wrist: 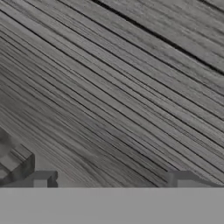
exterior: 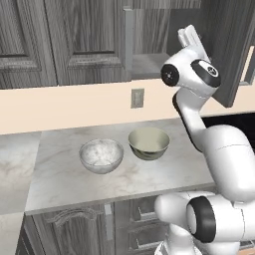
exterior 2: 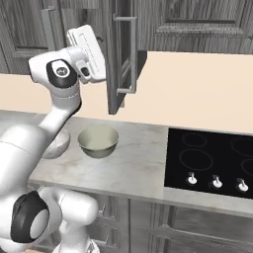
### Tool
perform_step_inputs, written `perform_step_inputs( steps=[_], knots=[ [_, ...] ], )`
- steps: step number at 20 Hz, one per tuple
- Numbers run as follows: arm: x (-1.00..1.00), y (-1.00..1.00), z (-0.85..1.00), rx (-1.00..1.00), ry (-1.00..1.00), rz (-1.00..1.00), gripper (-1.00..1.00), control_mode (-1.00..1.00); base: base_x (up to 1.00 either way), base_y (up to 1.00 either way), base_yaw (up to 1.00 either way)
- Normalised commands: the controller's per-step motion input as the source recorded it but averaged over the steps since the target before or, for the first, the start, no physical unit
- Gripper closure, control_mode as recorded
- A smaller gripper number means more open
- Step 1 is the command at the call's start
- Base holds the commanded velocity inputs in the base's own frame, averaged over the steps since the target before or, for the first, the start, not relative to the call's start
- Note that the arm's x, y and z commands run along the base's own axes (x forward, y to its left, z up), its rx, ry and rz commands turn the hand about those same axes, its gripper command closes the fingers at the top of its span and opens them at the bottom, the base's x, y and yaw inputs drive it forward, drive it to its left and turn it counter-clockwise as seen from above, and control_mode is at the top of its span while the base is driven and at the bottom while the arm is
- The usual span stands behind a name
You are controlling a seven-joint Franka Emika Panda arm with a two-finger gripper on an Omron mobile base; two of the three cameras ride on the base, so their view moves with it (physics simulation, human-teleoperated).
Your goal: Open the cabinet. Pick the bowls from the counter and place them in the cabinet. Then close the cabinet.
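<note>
Two bowls stand side by side on the marble-look counter: the mottled grey-white bowl on the left and the cream bowl with the floral outside to its right. From the right base, the floral bowl shows whole and the marble bowl is half hidden by my arm. The dark wood-grain cabinet above has its right door swung open, and its shelf shows. My gripper is raised at the opening, open and holding nothing, close to a wood-grain surface.
A glossy black cooktop with knobs lies right of the counter. A wall outlet sits on the beige backsplash behind the bowls. The open door with its bar handle juts out over the counter beside my hand. Drawer units sit below.
</note>
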Motion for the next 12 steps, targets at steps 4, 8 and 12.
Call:
perform_step_inputs(
  steps=[4,8,12],
  knots=[
    [-0.52,0.54,0.14,-0.13,-0.14,0.1,-1.0,-1.0,0.0,0.0,0.0],
    [-0.27,0.58,0.11,-0.21,-0.01,0.17,-1.0,-1.0,0.0,0.0,0.0],
    [-0.03,0.3,0.05,-0.16,0.2,0.27,-1.0,-1.0,0.0,0.0,0.0]
  ],
)
